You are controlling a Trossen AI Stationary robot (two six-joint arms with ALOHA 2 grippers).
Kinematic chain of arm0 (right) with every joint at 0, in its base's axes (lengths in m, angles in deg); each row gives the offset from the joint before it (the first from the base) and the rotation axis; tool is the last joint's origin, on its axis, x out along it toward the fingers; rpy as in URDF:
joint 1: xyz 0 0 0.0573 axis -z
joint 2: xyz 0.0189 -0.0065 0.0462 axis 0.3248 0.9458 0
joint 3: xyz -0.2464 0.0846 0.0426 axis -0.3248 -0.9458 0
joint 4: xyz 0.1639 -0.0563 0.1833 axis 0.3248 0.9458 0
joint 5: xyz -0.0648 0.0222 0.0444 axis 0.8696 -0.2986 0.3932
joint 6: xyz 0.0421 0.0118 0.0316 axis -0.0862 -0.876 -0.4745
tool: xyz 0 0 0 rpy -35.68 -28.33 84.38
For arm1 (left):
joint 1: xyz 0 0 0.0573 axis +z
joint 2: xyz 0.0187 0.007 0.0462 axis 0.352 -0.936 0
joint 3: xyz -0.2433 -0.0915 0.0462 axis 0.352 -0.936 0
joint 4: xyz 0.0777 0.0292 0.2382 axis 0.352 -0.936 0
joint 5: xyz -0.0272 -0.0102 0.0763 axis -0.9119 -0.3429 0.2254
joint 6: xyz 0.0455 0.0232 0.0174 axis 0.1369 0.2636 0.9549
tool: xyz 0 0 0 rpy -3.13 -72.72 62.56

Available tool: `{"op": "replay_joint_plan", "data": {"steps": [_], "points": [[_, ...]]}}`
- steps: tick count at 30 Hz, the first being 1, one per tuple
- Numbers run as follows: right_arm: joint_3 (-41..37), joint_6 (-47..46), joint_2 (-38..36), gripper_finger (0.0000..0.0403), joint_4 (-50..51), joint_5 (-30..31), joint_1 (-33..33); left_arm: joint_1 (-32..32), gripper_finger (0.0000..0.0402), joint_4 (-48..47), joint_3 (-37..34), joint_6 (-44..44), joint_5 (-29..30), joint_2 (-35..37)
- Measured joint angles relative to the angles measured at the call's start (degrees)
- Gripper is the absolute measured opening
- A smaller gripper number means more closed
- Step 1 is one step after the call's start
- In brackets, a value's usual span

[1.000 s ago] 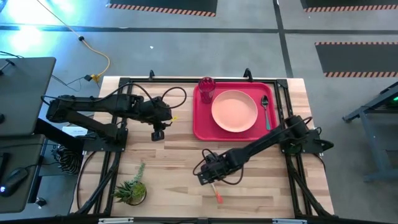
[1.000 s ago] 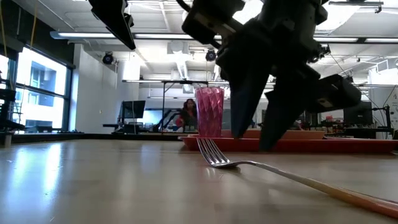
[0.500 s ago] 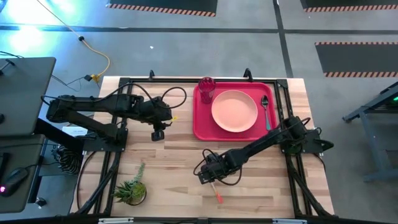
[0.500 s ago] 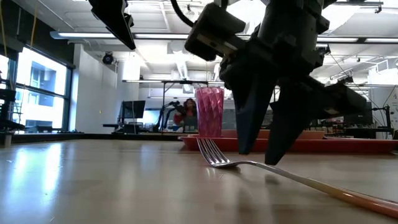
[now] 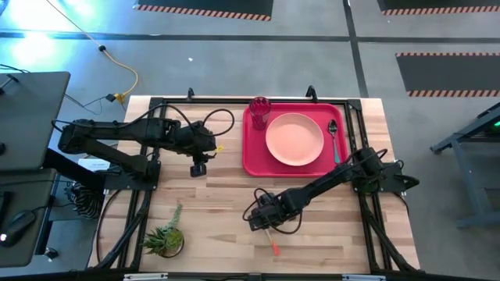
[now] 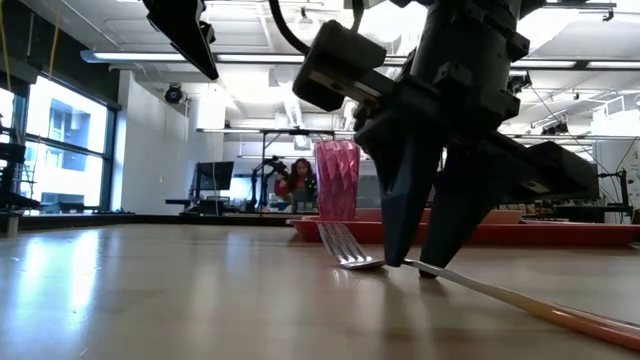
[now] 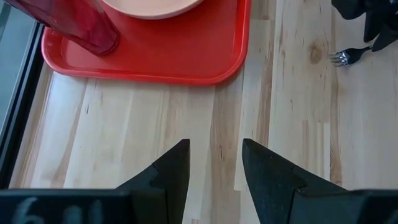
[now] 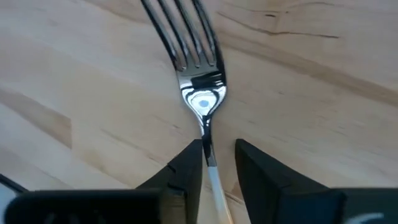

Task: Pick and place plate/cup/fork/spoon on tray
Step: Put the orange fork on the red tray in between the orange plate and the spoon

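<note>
My right tool (image 8: 211, 163) was down on the bench (image 5: 211, 203), straddling the fork (image 8: 198, 93) at the neck just behind the tines, fingers narrowed around the shaft with one of them touching it and a sliver of gap on the other side, so not a firm grip that I could confirm. The fork lay flat on the bench, well apart from the tray (image 5: 254, 160) on its near side, orange handle end poking out past the tool. My left tool (image 7: 214, 165) hung empty with fingers apart over bare bench just beside the tray's left edge, doing nothing. Progress, by my read: three of four items were done. The plate (image 5: 294, 139) sat in the middle of the tray, the cup (image 5: 260, 111) stood upright in the tray's far left corner, the spoon (image 5: 334, 139) lay along the tray's right side next to the plate. Only the fork was left: close, lift, carry to the tray, release. Free tray floor looked tight, with the strip on the plate's left as the likeliest spot. Count: one tray, one plate, one cup, one spoon, one fork, two tools. Also one small potted plant (image 5: 164, 238) on the bench, well away from the tray, not part of the job.
</note>
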Motion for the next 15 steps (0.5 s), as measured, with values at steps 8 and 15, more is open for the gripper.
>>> {"op": "replay_joint_plan", "data": {"steps": [8,15], "points": [[-0.02,-2.12,0.15,0.0038,2.76,1.64,-0.04,0.00,0.0136,0.04,0.00,-0.01,0.00,0.00],[-0.05,-1.86,0.17,0.0007,3.23,1.92,-0.04,0.00,0.0136,0.10,0.00,-0.52,0.00,0.00]]}}
